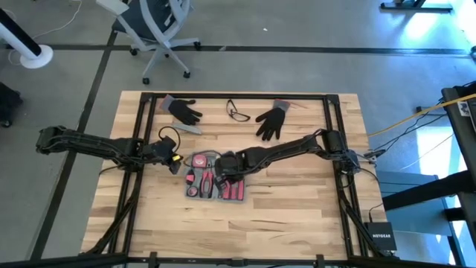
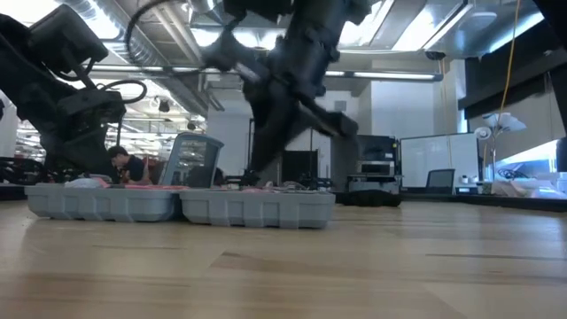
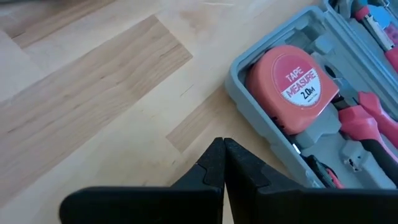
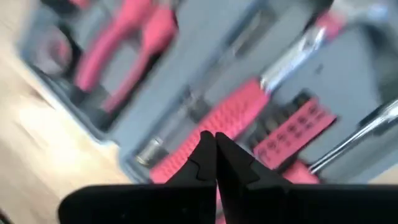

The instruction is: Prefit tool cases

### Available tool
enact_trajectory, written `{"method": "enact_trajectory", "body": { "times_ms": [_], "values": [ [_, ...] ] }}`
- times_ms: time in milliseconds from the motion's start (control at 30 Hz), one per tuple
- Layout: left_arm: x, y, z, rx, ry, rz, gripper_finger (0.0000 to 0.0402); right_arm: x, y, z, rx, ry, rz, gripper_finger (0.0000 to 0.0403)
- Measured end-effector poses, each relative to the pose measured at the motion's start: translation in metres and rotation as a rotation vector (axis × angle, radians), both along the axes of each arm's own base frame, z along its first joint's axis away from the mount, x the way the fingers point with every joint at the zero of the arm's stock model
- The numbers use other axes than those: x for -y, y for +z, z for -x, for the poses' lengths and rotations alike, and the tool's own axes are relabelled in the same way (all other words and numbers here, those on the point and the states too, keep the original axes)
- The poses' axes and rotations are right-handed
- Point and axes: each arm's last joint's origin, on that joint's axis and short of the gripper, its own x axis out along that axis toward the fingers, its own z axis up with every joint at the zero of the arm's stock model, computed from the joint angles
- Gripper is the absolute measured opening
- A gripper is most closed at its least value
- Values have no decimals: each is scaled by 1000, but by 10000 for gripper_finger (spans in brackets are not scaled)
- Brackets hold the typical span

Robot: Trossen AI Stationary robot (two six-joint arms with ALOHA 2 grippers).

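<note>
Right gripper [image 1: 223,165] clenched, empty, poised right over the tool case [image 1: 216,179], above its pink-handled tools [image 4: 155,37]. Left gripper [image 1: 172,154] also pinched shut, holding nothing, just off the case corner by the tape measure [image 3: 292,87]. Case lies open mid-table, recesses mostly filled. Judging: fitting looks nearly done; closing still left.

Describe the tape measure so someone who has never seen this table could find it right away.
Start at the open grey tool case in the middle of the wooden table. The tape measure sits in the case's corner nearest the shut left gripper. It is the only round orange thing there, labelled "TAPE MEASURE"; its neighbours are long pink-handled tools.
</note>
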Motion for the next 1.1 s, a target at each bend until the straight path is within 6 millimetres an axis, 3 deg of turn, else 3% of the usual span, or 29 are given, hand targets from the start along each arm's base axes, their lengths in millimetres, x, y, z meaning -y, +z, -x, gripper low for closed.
{"method": "enact_trajectory", "body": {
  "times_ms": [267,333,433,767,1000,1100],
  "values": [
    [0,0,0,0,0,0,0,21,-21,-5,-32,-58,19,0],
    [0,0,0,-3,1,0,0,21,-35,-3,-67,-53,7,0],
    [0,0,0,-4,1,1,0,23,-38,-3,-75,-51,-12,0],
    [0,0,0,-4,-3,-2,0,48,8,14,-61,-35,53,0],
    [0,0,0,-6,-7,-6,0,21,10,35,-225,77,74,0],
    [0,0,0,-8,-10,-9,0,15,0,42,-268,93,55,0]
  ]
}}
